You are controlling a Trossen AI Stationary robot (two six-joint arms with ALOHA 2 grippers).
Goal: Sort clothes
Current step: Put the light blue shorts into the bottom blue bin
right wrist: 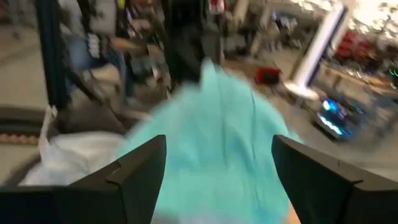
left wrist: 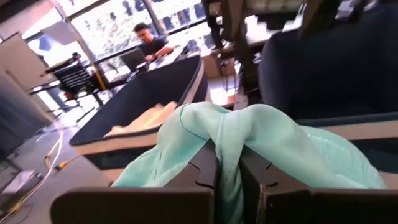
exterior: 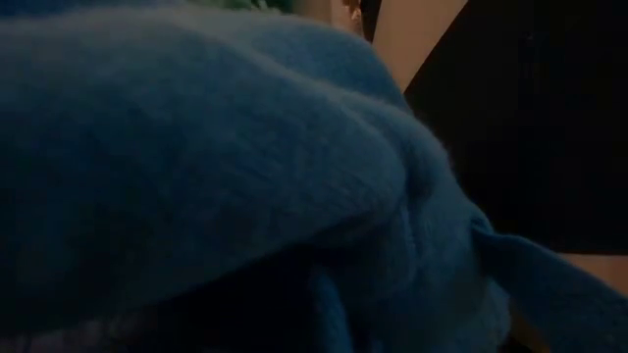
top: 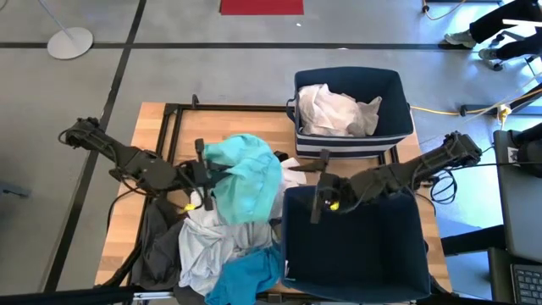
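high view: the left claw (top: pixel 206 180) is pinching the turquoise garment (top: pixel 246 178), lifted above the clothes pile (top: pixel 216 250) on the desk (top: pixel 127 186). the right claw (top: pixel 322 196) is spread, facing it over the near navy bin (top: pixel 356 254). judgement: carry it clear of the pile before releasing into a bin, so no trailing fabric drags others.

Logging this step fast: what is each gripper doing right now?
Left gripper: fingers closed on the turquoise garment.
Right gripper: fingers open, holding nothing, over the near navy bin.
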